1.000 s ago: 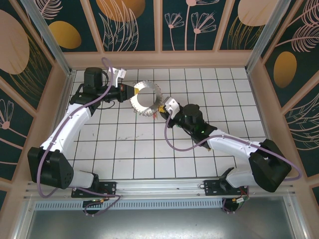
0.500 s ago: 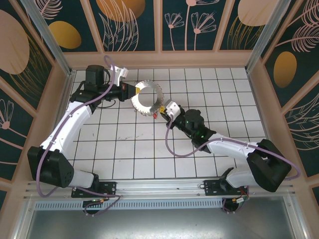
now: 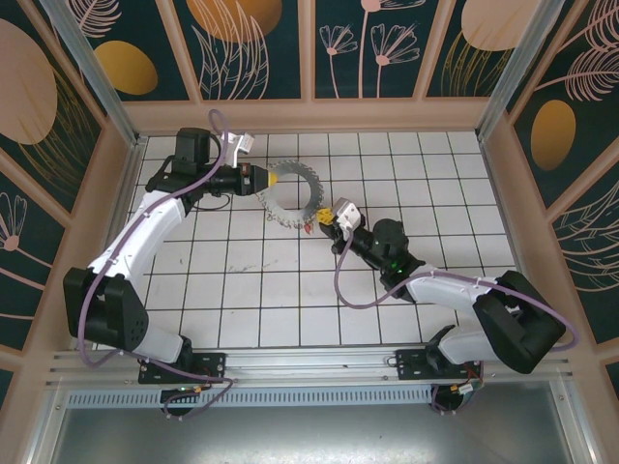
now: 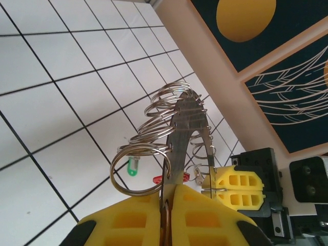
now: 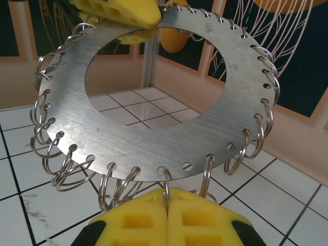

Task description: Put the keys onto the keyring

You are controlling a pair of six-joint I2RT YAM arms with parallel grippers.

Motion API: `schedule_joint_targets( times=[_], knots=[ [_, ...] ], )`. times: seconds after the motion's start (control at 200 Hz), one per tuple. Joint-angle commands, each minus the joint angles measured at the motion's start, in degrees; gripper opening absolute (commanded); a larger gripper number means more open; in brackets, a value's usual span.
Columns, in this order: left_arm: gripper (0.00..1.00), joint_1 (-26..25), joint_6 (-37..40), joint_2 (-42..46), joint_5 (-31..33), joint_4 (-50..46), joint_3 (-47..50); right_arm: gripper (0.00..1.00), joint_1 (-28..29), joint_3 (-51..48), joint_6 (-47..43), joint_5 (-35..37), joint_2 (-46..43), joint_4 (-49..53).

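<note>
Left fingers (image 3: 259, 180) clamp keyring (image 5: 154, 130) rim; right fingers (image 5: 166, 205) pinch its edge loop.

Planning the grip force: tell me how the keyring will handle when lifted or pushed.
The keyring spans between the left pincer and the right pincer without sagging, so it is probably stiff. It is a thin plate with a big hole, so likely light. Its small rings hang loose, so they would probably swing and snag.

Red key (image 4: 160, 180) — partly hidden behind the keyring (image 4: 180, 134).
</note>
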State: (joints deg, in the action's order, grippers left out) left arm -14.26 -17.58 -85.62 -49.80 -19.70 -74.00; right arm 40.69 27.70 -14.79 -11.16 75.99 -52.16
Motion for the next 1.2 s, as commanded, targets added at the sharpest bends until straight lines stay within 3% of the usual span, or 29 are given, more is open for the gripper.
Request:
schedule_joint_targets(
  times=[0.0,0.235,0.355,0.515,0.661,0.906,1.096,1.196],
  knots=[
    [0.0,-0.2,-1.0,-1.1,-3.4,-1.2,-0.5,0.0,-0.9,1.1,1.5,-4.6,-2.8,-11.6],
    [0.0,-0.3,-4.5,-1.1,-8.9,2.6,0.6,0.0,-0.7,1.5,0.0,1.6,-1.5,-13.8],
    [0.0,-0.2,-1.3,-0.7,-5.0,-1.6,-0.5,0.0,-0.9,3.6,-0.3,5.7,-2.7,-7.2],
    [0.0,-0.2,-1.1,-0.8,-1.7,-2.3,-0.6,0.0,-0.7,4.0,0.0,-2.5,-4.5,-5.1],
    [0.0,-0.2,-0.2,-0.3,3.7,-3.4,-1.3,0.0,-1.3,3.9,3.3,5.1,-5.7,-4.1],
    [0.0,-0.3,3.8,1.4,5.8,-2.7,-2.2,0.0,-2.7,17.0,4.5,-1.1,-3.8,26.5],
    [0.0,-0.7,6.5,2.6,7.3,-1.5,-3.5,0.0,-1.2,22.0,-0.7,0.5,-2.0,37.3],
    [0.0,-2.0,10.5,2.7,8.3,-4.2,-5.8,0.0,-0.5,27.2,-2.4,4.9,1.3,45.6]
  ],
)
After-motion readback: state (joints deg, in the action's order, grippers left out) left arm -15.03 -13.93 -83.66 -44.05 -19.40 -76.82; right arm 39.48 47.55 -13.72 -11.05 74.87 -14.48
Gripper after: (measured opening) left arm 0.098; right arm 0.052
